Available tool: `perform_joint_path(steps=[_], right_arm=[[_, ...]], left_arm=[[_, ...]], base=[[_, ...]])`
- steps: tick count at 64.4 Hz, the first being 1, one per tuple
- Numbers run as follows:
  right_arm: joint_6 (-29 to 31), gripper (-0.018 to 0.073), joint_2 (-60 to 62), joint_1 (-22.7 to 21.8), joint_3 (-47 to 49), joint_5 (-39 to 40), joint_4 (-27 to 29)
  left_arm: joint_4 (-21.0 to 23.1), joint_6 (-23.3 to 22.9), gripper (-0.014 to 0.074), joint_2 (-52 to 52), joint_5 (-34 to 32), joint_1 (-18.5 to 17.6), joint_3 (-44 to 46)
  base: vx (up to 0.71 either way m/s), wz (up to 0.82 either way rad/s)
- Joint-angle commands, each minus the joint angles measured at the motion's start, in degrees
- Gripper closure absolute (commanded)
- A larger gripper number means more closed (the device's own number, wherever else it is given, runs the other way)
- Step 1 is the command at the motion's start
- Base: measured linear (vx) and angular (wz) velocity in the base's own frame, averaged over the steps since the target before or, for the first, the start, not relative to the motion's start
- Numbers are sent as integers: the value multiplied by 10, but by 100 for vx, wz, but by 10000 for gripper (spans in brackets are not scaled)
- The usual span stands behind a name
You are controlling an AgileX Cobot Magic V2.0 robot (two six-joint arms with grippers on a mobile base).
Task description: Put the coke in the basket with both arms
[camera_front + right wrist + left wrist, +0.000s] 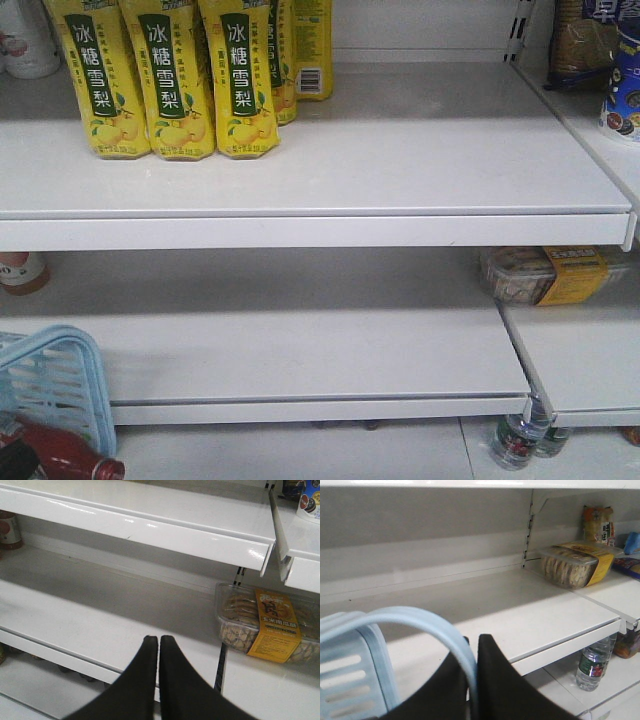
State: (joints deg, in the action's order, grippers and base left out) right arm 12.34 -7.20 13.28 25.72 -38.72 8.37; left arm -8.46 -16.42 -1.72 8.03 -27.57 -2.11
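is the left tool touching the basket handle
Touching: the left wrist view shows the pale-blue basket handle pinched between the left tool's closed black fingers.

Light: bright, even, from overhead — white shelves (pixel 300 170) near washed out.
Shadows: soft grey bands under each shelf.
Glare: streaks on the shelf lip (pixel 150 527).
Focus: gripper (pixel 158 645) fingers blurred — edges soft.

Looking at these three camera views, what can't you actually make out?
- Coke, front view: only the red neck and shoulder show; the frame's bottom edge and the basket hide the rest, so its script is unreadable.
- Basket, left wrist view: cut off at the left edge, inside hidden; the left gripper pinches its handle.
- Right gripper: fingers together, holding nothing visible.
- Small bottles under the lower shelf: labels too small.
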Motion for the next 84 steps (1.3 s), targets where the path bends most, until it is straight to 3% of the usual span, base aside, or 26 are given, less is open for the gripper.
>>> perform_joint_path(steps=[1,19,36,48,63,84], right_arm=[[2,564,-7,-1,14,45,3],[6,564,-7,-1,14,45,2],[6,564,-7,-1,14,46,2],[6,564,-7,-1,14,45,2],[6,564,-7,-1,14,45,2],[6,564,-7,-1,14,45,2]], left_arm=[[3,48,603,16,-67,16,0],[26,69,603,33,-93,108,0],[26,70,603,33,-169,173,0],[33,91,603,33,-167,201,0],[136,192,603,33,-168,225,0],[126,204,603,33,-169,229,0]], base=[[0,0],[0,0],[0,0],[0,0],[0,0],[0,0]])
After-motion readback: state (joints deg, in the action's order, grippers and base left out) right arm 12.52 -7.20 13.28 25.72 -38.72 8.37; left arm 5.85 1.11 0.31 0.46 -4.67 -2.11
